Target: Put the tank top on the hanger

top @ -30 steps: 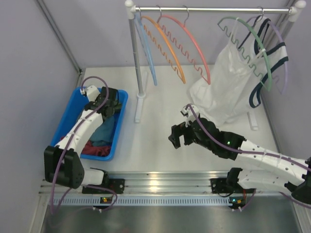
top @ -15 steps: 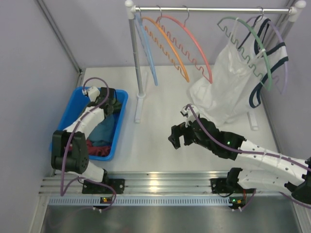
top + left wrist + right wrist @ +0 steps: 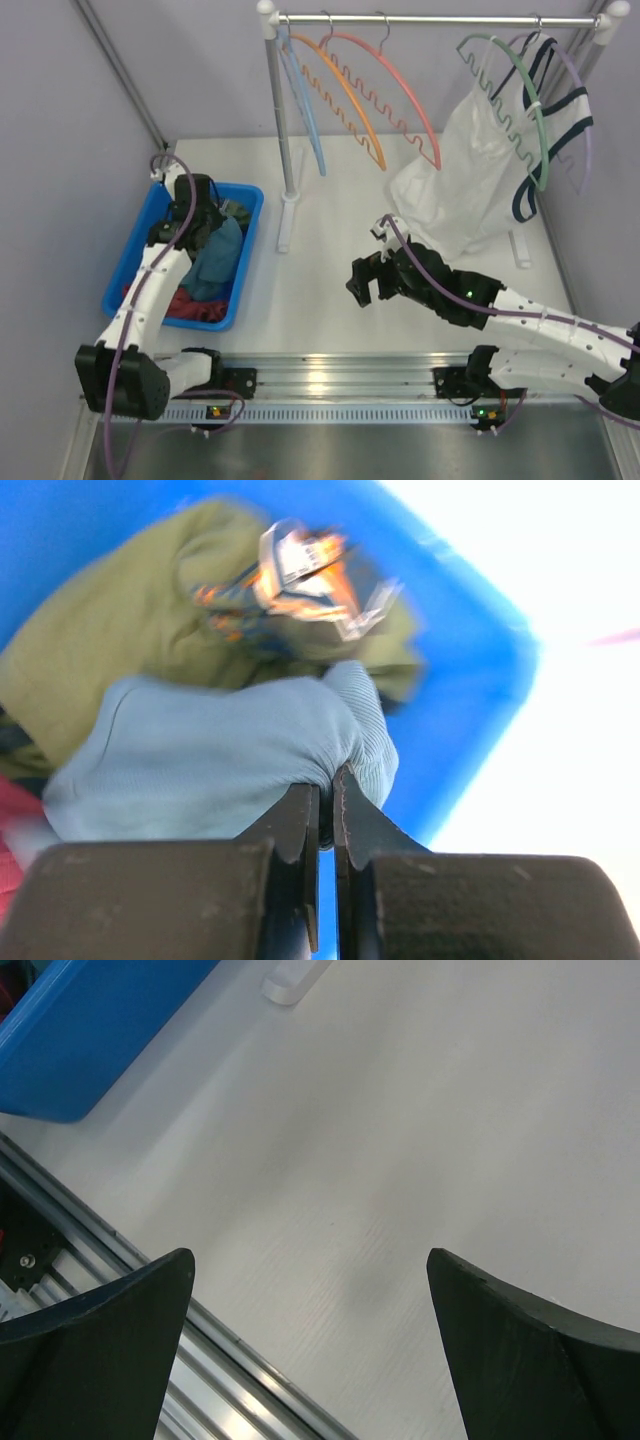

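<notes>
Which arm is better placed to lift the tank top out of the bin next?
Left. The left gripper is shut on the tank top in the blue bin; the right gripper hangs open over the table.

Blue bin (image 3: 90, 1030) w/ olive garment (image 3: 110, 650); orange hanger (image 3: 352, 101), white top (image 3: 455, 190) on rack (image 3: 281, 110)

White table (image 3: 320, 300), blue bin (image 3: 248, 240) at left, rack foot (image 3: 286, 225) mid-back
</notes>
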Robot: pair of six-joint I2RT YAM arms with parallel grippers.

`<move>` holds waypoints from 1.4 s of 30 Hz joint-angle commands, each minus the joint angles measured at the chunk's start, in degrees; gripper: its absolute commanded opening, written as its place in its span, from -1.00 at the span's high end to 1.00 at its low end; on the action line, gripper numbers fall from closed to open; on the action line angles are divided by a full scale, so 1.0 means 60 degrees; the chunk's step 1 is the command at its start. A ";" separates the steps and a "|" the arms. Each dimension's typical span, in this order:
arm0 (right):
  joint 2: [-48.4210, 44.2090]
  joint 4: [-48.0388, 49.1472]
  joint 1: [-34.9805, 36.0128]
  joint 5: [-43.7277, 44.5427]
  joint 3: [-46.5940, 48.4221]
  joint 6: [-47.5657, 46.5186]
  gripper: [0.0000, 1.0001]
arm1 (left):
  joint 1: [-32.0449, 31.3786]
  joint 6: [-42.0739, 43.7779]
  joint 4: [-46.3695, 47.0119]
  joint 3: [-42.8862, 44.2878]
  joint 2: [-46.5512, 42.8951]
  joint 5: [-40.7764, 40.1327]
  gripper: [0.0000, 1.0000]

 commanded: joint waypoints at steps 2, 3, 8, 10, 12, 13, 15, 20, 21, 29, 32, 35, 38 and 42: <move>-0.0118 0.0144 0.0095 0.0252 0.0435 -0.0224 -0.99 | -0.0158 0.0816 -0.0496 0.1611 -0.1382 0.1738 1.00; -0.0118 0.0115 0.0110 0.0311 0.0493 -0.0268 -1.00 | -0.0173 0.0919 -0.0555 0.1802 -0.1499 0.2016 1.00; -0.0044 -0.0120 0.0081 0.0721 0.0903 -0.0575 -0.99 | -0.0261 0.1344 -0.0293 0.3208 -0.1983 0.4369 1.00; -0.0015 -0.0164 0.0037 0.0824 0.1006 -0.0663 -0.99 | -0.0305 0.1462 -0.0161 0.3836 -0.2013 0.4916 1.00; -0.0001 -0.0208 -0.0022 0.0883 0.1094 -0.0707 -0.99 | -0.0348 0.1579 -0.0087 0.4277 -0.1940 0.5693 1.00; -0.0015 -0.0222 -0.0036 0.0926 0.1182 -0.0722 -0.99 | -0.0363 0.1623 -0.0043 0.4642 -0.1896 0.6015 1.00; -0.0029 -0.0252 -0.0066 0.0971 0.1255 -0.0751 -0.99 | -0.0363 0.1769 -0.0028 0.4981 -0.1794 0.7036 1.00; -0.0219 -0.0661 -0.0124 0.1205 0.1636 -0.0766 -1.00 | -0.0466 0.1961 -0.0452 0.5525 -0.1296 0.8476 1.00; -0.0365 -0.0720 -0.0139 0.1350 0.1680 -0.0766 -0.99 | -0.0553 0.1931 -0.0453 0.5438 -0.1223 0.8841 1.00; -0.1229 -0.1656 -0.0212 0.2025 0.1812 -0.0620 -0.99 | -0.4989 0.1947 0.0437 0.3476 -0.0959 0.6034 1.00; -0.1464 -0.2052 -0.0256 0.2405 0.1739 -0.0386 -0.99 | -0.5738 0.1333 0.1653 0.2612 -0.0929 0.5727 1.00; -0.1742 -0.2287 -0.0300 0.2699 0.1622 -0.0137 -1.00 | -0.6222 0.0965 0.2315 0.2054 -0.0784 0.5608 1.00; -0.1948 -0.2566 -0.0315 0.2860 0.1519 0.0171 -0.99 | -0.6690 0.0615 0.2549 0.1352 -0.0520 0.5739 1.00; -0.1934 -0.3034 -0.0330 0.2992 0.1228 0.0638 -0.99 | -0.7757 -0.0205 0.3485 -0.1030 -0.0431 0.5667 1.00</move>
